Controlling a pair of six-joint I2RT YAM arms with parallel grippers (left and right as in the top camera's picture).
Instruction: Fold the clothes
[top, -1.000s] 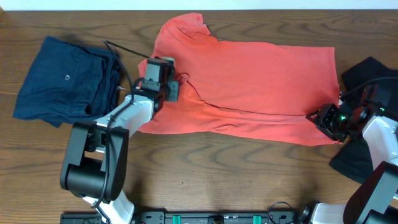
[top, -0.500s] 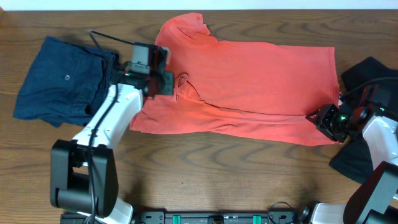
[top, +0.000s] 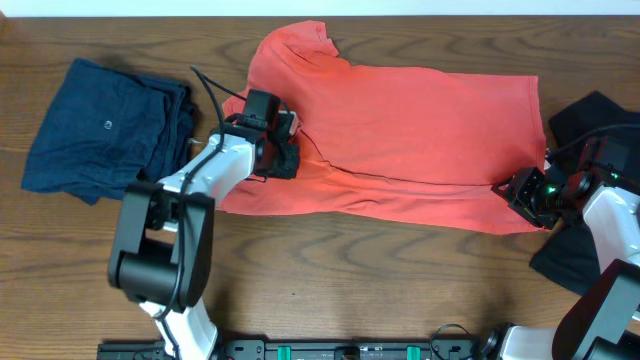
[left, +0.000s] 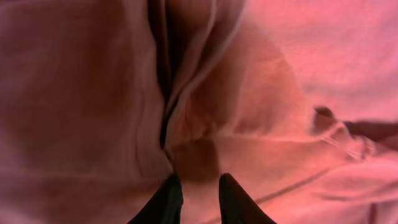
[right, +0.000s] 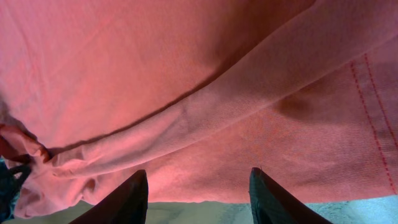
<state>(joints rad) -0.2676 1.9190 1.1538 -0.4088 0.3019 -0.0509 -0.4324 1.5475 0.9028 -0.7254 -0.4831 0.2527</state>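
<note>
The clothes lie spread on the wooden table. The large coral-red T-shirt (top: 420, 140) is flat across the middle, with its collar end at the upper left. My left gripper (top: 283, 150) rests on its left part beside a bunched crease (left: 168, 93); its fingertips (left: 200, 186) stand slightly apart, pressed on the red cloth with nothing pinched. My right gripper (top: 515, 192) sits at the shirt's lower right hem and is about half open, its fingers straddling the hem edge (right: 205, 200). A navy-blue garment (top: 100, 125) lies at the left.
A black garment (top: 590, 115) lies at the right edge, partly under my right arm (top: 610, 215). The navy garment nearly touches the shirt's left side. A black cable (top: 210, 95) loops above my left arm. Bare wood runs along the front.
My left gripper swung up and left, then came back down to the right onto the shirt. Its jaws went from shut to slightly parted. The right arm stayed still.
</note>
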